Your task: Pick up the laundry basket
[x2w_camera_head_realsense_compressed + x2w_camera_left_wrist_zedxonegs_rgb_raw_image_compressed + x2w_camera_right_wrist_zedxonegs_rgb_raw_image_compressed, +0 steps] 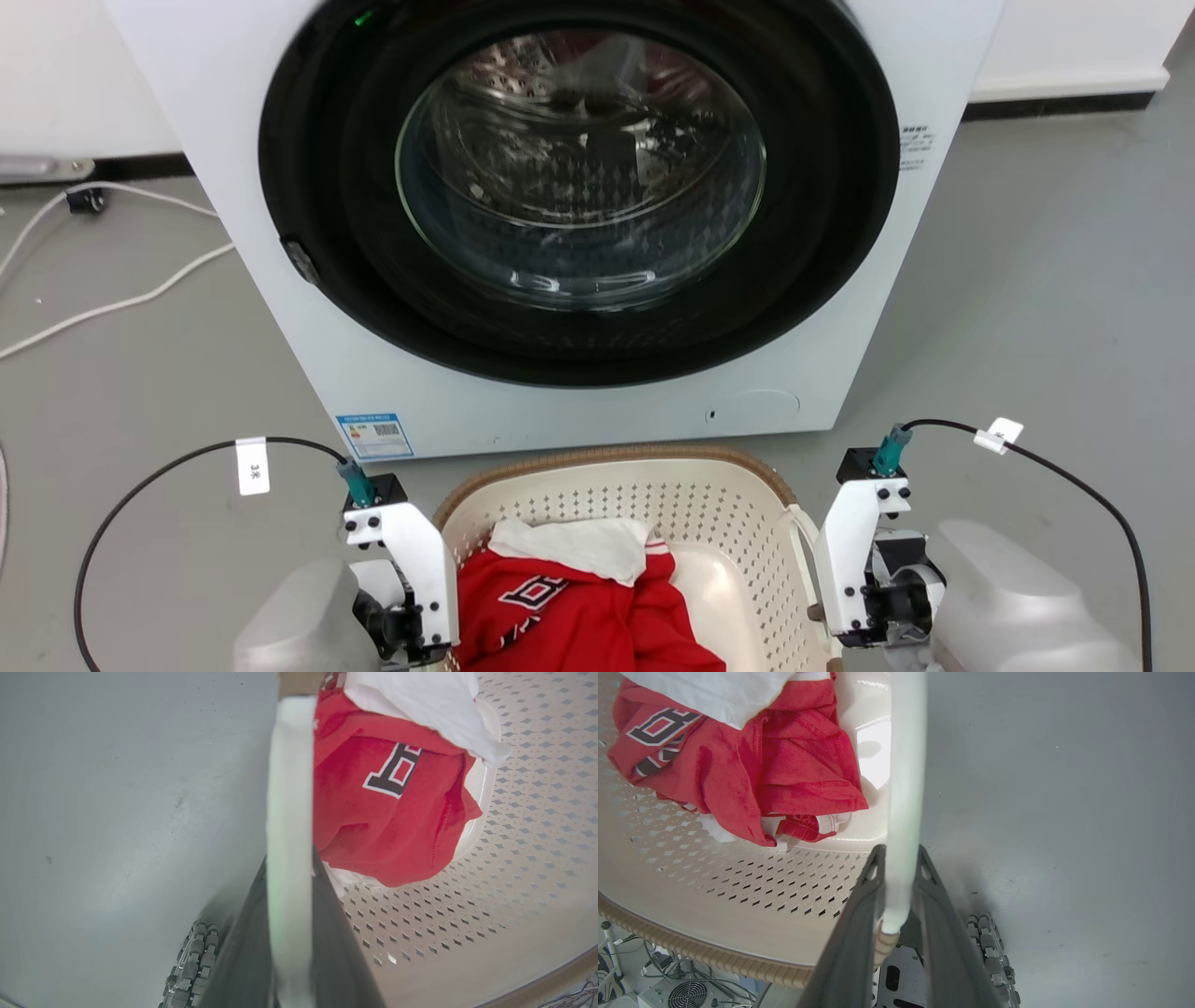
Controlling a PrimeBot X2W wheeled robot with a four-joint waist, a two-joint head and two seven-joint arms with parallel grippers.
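Down in front of one white washing machine (579,420), door shut, sits one laundry basket (607,458), squarely between the two arms. Two garments lie inside it: one red top (579,621) with a dark letter print, and one white piece (579,546) draped over it. Two white side handles, and each has a taker!

Left gripper (290,868): its two dark fingers (243,952) rise either side of the left handle (289,788) and pinch it, with the strap running straight up between them. Right gripper (899,851): the same picture, fingers (943,933) clamped on the right handle (906,765) just above the brown woven rim (714,956).

From the head camera, both pale forearms come in from the bottom corners with the wrists tucked against the basket's sides, one black cable looping off each. Both wrist cameras look down over the grey floor (1027,280) and the perforated wall. Whether the basket is off the floor, I cannot tell.
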